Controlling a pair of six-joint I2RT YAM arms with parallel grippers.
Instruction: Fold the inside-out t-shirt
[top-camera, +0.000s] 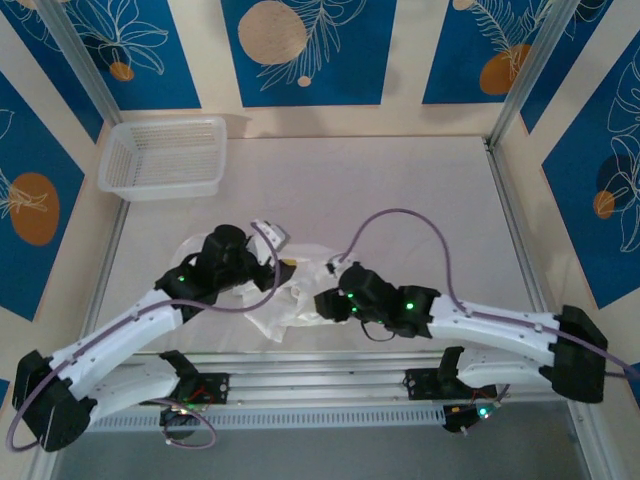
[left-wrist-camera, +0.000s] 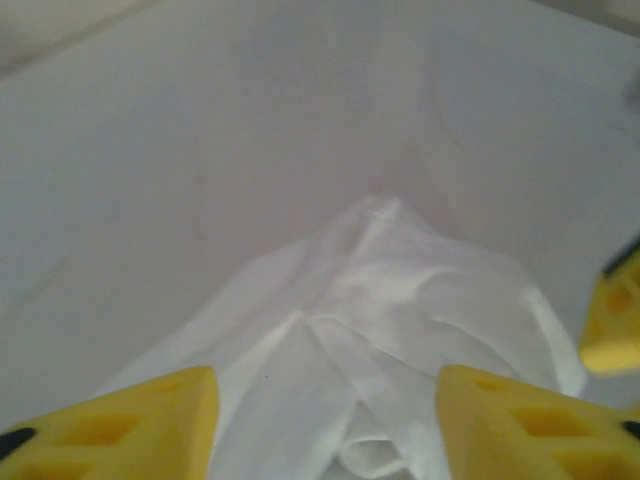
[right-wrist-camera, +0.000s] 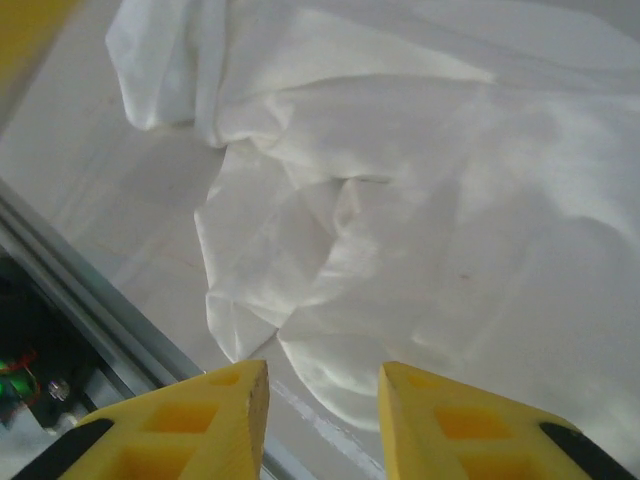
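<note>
Shirt (top-camera: 300, 298) at an early stage of folding. I found it bunched in a low heap on the surface (top-camera: 400, 190), near the surface's front edge and between the two arms. No sleeve, collar or hem lay flat and no clean fold was made. I therefore judged that spreading, smoothing and every fold were left to do. I could not make out seams to say which side faced out. The left tool (left-wrist-camera: 325, 420) was released, its fingers (left-wrist-camera: 150, 420) set wide apart over the heap, with cloth rising between them but not pinched. The right tool (right-wrist-camera: 323, 400) was also released, with a narrower gap, and hung over the heap's near margin just beside the metal rail (right-wrist-camera: 90, 300). The cloth was thin, matte and white, and it fell in soft rounded ridges and shallow creases with a limp, rolled edge. The surface was pale and smooth. The fingers were yellow and blocky, with recessed pockets. A white mesh basket (top-camera: 165, 155) stood at the far left corner, well apart from the shirt.
</note>
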